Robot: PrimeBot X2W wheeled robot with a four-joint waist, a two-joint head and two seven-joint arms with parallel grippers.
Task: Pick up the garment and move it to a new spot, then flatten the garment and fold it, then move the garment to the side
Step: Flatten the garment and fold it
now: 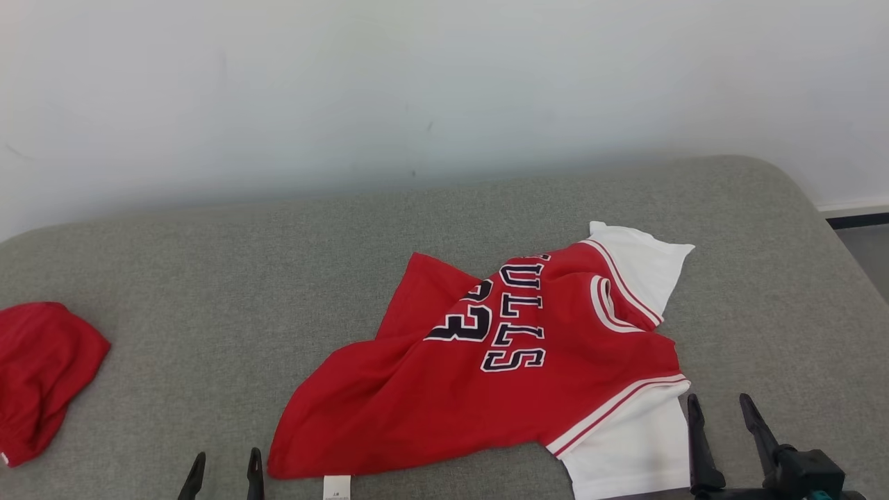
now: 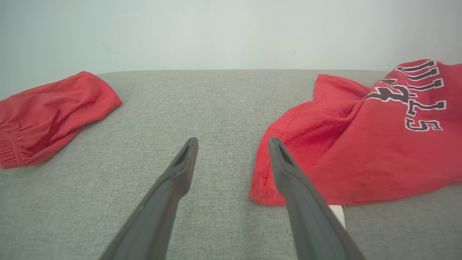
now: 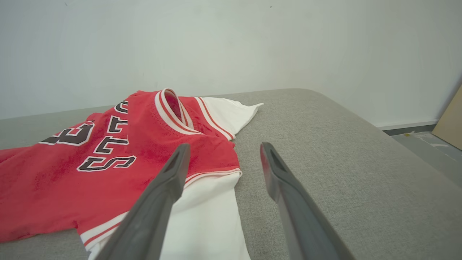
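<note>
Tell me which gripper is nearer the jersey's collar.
Right. The right gripper is by the white sleeve, close to the collar; the left gripper is at the opposite hem corner.

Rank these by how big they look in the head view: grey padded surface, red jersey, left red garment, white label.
1. grey padded surface
2. red jersey
3. left red garment, cut off by the picture's edge, so its full size is unsure
4. white label

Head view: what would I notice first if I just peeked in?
A bright red jersey with white sleeves and dark lettering lies rumpled mid-right on the grey padded surface. A smaller red garment sits apart at the far left. The left gripper and right gripper stand open at the near edge.
</note>
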